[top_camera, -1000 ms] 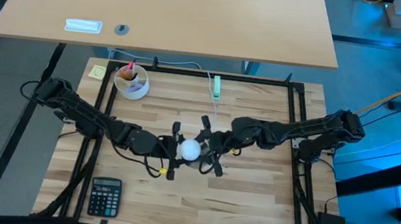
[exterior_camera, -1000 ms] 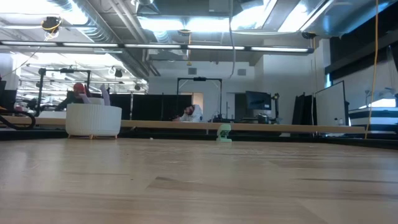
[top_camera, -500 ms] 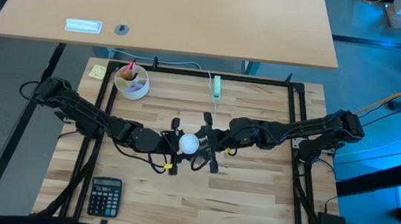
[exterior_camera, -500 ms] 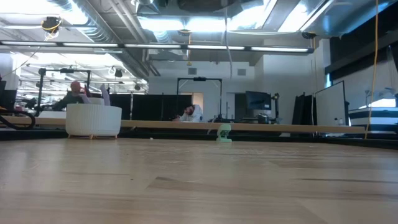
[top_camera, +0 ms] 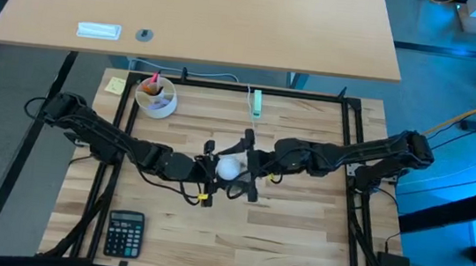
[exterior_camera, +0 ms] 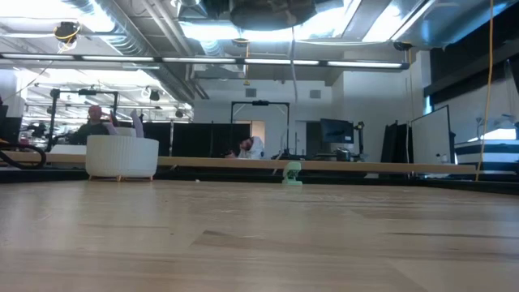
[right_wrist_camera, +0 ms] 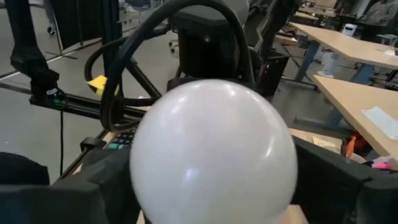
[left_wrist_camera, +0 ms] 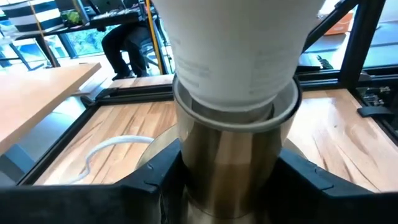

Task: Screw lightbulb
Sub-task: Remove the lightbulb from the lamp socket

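Since the earlier frame the lightbulb (top_camera: 230, 167) and both claws have drifted slightly toward the far side of the table, and the right gripper (top_camera: 247, 165) now shows its fingers spread wider around the white globe. In the right wrist view that globe fills the space between the 2 dark fingers (right_wrist_camera: 339, 183), with a gap on each side — released rather than clamped, I judge, probably to re-grip for another turn. The left gripper (left_wrist_camera: 227, 177) is closed on the metal socket (left_wrist_camera: 229, 162), holding it steady well above the wood so the bulb's base can seat in it; the bulb's white neck already sits down inside the socket's rim. The 2 arms meet mid-table, so the job hangs in the air between them.

Around them: a white bowl (top_camera: 155, 96) with pink and orange contents at the far left, a calculator (top_camera: 124, 232) near the front edge, the socket's thin white cord (left_wrist_camera: 109, 149) trailing over the boards. Nothing crowds the turning space — only the cord could snag.
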Robot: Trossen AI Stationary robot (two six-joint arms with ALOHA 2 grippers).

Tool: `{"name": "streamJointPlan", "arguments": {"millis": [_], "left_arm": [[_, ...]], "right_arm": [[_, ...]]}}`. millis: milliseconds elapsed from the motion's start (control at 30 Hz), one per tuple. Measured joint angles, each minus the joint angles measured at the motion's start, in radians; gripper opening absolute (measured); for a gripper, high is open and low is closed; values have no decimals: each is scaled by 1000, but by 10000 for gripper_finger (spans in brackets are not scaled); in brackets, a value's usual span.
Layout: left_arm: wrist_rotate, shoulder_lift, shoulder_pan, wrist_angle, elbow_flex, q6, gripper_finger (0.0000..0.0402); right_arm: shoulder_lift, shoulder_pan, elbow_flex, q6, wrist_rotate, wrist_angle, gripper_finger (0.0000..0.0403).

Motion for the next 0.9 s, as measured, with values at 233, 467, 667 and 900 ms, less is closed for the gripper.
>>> {"name": "streamJointPlan", "arguments": {"millis": [233,467,667,900], "left_arm": [[-33,0,0,16,0,-18,171],[-56,0,-1,31,2,-25,171],[-73,-1,-1,37,2,-26,171],[-97,-3,-3,27,3,-28,171]], "right_arm": [[-71,-1,-1,-21,10,-115,361],[-105,-1,-2,-21,36,-160,362],[-134,-1,-2,-24,95,-244,362],[-204,-1,31,-16,126,-380,363]]}}
